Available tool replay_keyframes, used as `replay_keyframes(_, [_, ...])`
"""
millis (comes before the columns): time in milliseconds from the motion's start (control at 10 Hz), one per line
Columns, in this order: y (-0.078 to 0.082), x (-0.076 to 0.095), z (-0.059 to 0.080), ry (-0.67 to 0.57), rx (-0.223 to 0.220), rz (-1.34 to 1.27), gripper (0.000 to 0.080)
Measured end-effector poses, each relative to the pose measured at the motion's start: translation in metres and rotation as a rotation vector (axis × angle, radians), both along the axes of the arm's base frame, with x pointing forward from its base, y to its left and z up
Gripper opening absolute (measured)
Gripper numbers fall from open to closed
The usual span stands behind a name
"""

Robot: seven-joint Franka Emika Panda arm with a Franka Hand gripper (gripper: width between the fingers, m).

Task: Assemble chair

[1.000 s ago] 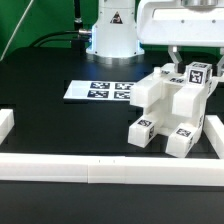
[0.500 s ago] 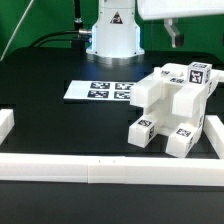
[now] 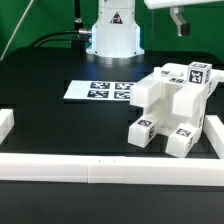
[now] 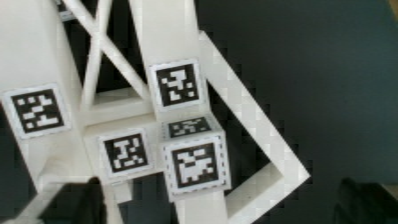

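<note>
The chair [image 3: 172, 105] stands at the exterior view's right as one blocky white assembly, with tags on its top and on its lower ends. My gripper [image 3: 180, 18] hangs well above it, near the top edge of that view, holding nothing and touching nothing. In the wrist view I look down on the chair's white frame [image 4: 169, 120] with its crossed bars and several tags. A dark fingertip [image 4: 68, 205] shows at the edge of that view, and the fingers stand wide apart with the chair far below them.
The marker board [image 3: 100, 90] lies flat left of the chair. A long white border bar [image 3: 110, 170] runs along the front, with a short bar [image 3: 5, 125] at the left and another [image 3: 215, 130] at the right, just beside the chair. The robot base [image 3: 112, 35] stands at the back.
My gripper has risen from just above the chair's top to near the top of the exterior view. The chair has stayed in place.
</note>
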State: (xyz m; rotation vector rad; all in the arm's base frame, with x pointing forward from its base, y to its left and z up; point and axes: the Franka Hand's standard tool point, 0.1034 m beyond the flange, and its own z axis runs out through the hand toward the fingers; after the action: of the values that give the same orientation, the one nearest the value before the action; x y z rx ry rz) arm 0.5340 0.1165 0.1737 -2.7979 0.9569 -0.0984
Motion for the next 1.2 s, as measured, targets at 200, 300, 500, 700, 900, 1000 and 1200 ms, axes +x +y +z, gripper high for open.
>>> replay_keyframes(200, [0.001, -0.004, 0.000, -0.006, -0.008, 0.029, 0.0648])
replay_keyframes(300, [0.000, -0.019, -0.001, -0.022, -0.022, 0.098, 0.0648])
replay_keyframes(500, [-0.014, -0.053, -0.009, -0.069, -0.048, 0.158, 0.0648])
replay_keyframes(700, [-0.033, -0.076, -0.023, -0.080, -0.063, 0.197, 0.0648])
replay_keyframes(900, [-0.032, -0.074, -0.022, -0.083, -0.066, 0.208, 0.0648])
replay_keyframes(1000, [-0.032, -0.075, -0.023, -0.089, -0.074, 0.257, 0.0648])
replay_keyframes(1200, [-0.035, -0.080, -0.030, -0.102, -0.126, 0.503, 0.0648])
